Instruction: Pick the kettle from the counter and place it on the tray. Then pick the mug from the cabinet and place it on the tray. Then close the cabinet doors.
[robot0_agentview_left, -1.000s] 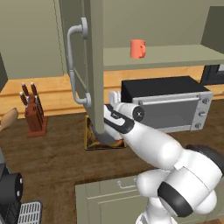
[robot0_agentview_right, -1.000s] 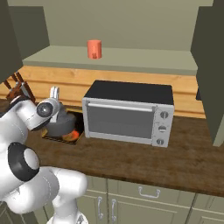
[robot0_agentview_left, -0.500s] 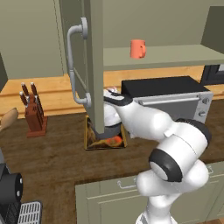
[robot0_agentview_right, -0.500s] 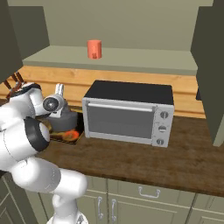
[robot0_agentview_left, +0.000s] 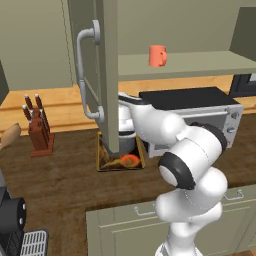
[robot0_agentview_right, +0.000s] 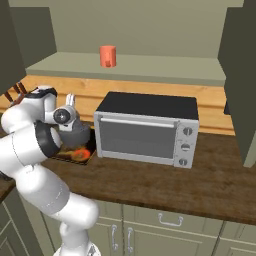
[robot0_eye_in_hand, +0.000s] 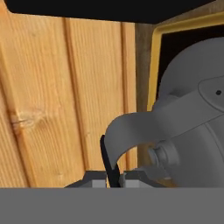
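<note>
— What's changed since a second ago?

— The arm has swung in behind the open cabinet door (robot0_agentview_left: 107, 75), carrying the kettle (robot0_agentview_right: 76, 133) low over the tray (robot0_agentview_left: 102, 161).

— Where does the kettle sit from the end effector (robot0_eye_in_hand: 114, 175)?

— Directly under it. The end effector is clamped narrow on the black handle (robot0_eye_in_hand: 106, 157), the squat dark-grey body hanging just above the patterned floor, spout toward the wooden wall.

— And the mug (robot0_agentview_left: 157, 55)?

— Up on the cabinet shelf (robot0_agentview_right: 150, 67), well apart, above the microwave (robot0_agentview_right: 145, 127) on the counter (robot0_agentview_right: 165, 182).
</note>
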